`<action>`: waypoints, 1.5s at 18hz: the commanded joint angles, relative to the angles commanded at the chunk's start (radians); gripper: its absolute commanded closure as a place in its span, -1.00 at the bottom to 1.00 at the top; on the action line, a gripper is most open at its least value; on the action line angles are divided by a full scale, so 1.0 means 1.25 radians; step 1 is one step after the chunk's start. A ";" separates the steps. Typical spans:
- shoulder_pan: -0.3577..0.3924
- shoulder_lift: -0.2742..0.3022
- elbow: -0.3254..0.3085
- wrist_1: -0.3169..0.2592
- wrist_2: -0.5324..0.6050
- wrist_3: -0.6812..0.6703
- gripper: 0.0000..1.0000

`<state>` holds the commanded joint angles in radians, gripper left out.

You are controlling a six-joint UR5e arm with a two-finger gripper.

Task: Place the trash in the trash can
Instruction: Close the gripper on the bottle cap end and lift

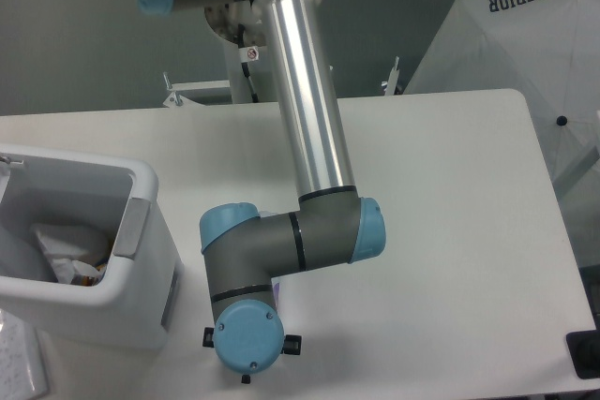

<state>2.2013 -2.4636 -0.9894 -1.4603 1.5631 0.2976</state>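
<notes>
Closest to the lens, the robot arm (314, 110), smooth silver tube with grey and pale-blue joints, hides its gripper, so its opening cannot be told. Left of it, the boxy white plastic trash can (141, 259) holds crumpled pale trash (61, 245); a piece with a purple edge shows on the table (450, 231), partly hidden under the arm, so the job looks unfinished.

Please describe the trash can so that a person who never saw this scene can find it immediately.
Start at the white table and go to its left edge, left of the arm's blue-capped joints. There stands the trash can, a boxy white plastic bin with a thick rounded rim. It is the only open container, with a grey panel on its inner right wall and crumpled pale material inside.
</notes>
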 joint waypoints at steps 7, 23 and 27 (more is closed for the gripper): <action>-0.005 0.001 -0.002 -0.001 0.011 0.000 0.79; 0.051 0.161 -0.004 0.111 -0.121 0.013 0.98; 0.080 0.190 -0.005 0.201 -0.180 0.016 0.98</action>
<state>2.3009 -2.2259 -0.9955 -1.2091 1.3378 0.3175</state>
